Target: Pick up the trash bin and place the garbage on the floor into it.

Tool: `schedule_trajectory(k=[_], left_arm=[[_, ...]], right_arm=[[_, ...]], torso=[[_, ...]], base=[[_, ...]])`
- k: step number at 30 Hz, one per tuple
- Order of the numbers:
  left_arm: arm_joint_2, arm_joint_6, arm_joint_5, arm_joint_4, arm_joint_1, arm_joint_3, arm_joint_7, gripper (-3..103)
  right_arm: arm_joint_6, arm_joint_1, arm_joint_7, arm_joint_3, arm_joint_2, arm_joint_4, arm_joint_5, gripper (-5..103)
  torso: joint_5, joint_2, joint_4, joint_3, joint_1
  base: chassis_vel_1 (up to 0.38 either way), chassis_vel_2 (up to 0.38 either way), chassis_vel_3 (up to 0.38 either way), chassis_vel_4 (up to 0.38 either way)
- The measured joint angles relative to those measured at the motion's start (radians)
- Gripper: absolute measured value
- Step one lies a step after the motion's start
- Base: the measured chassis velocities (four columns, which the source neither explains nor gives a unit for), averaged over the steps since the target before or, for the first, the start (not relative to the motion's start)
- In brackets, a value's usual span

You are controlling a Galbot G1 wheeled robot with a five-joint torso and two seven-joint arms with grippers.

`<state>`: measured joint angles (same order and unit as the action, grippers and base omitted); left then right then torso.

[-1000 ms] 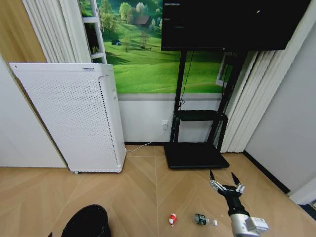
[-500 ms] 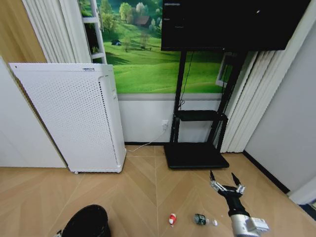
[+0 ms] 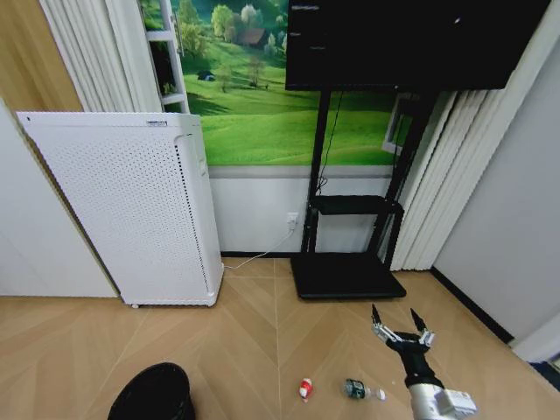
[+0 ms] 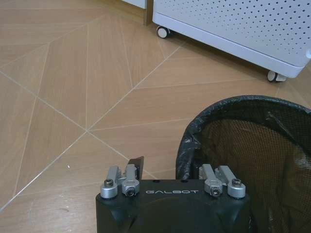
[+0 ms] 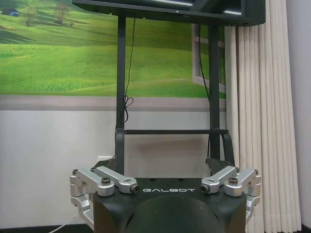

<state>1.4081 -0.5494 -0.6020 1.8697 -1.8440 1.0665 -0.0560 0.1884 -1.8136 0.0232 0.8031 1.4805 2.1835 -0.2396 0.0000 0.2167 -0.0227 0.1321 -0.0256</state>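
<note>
The trash bin (image 3: 157,394), small, black and round, stands on the floor (image 3: 254,350) at the lower left. In the left wrist view its bag-lined rim (image 4: 194,141) lies just ahead of my left gripper (image 4: 170,170), which looks open: one fingertip (image 4: 137,164) shows outside the rim and the other is against the bin's dark inside. Two pieces of garbage lie on the parquet: a red-and-white piece (image 3: 304,388) and a small green-and-clear bottle (image 3: 357,388). My right gripper (image 3: 395,317) hangs open above the floor, right of and beyond the bottle, holding nothing, and faces the wall (image 5: 163,162).
A tall white perforated appliance (image 3: 131,210) on castors stands behind the bin, its base close by (image 4: 233,29). The black TV stand base (image 3: 346,276) sits against the back wall, its posts ahead of the right wrist (image 5: 120,97). Curtains (image 3: 437,175) hang at the right.
A sliver of my left arm that showed beside the bin at the head view's lower edge has slipped out of that view. The right gripper has barely moved.
</note>
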Motion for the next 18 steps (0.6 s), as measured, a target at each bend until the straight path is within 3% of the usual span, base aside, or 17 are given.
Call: schedule_trajectory(k=[11, 13, 18], left_arm=[[0.005, 0.043, 0.014, -0.025, 0.009, -0.017, -0.005, 10], [0.005, 0.055, 0.015, -0.025, 0.009, -0.019, -0.002, 7], [0.005, 0.146, 0.039, -0.008, 0.007, -0.017, 0.023, 7]], right_arm=[[0.003, -0.002, -0.022, 0.000, 0.001, 0.000, 0.000, 100], [0.004, -0.002, -0.025, 0.001, 0.001, 0.000, -0.002, 100], [0.008, -0.001, -0.031, 0.004, -0.005, 0.000, -0.013, 100]], torso=[[-0.0001, 0.000, 0.0000, 0.000, 0.000], [0.0000, 0.001, -0.0001, 0.000, 0.000], [-0.0001, 0.001, 0.0000, 0.000, 0.000]], base=[[0.000, 0.000, 0.000, 0.000], [0.000, 0.000, 0.000, 0.000], [0.000, 0.000, 0.000, 0.000]])
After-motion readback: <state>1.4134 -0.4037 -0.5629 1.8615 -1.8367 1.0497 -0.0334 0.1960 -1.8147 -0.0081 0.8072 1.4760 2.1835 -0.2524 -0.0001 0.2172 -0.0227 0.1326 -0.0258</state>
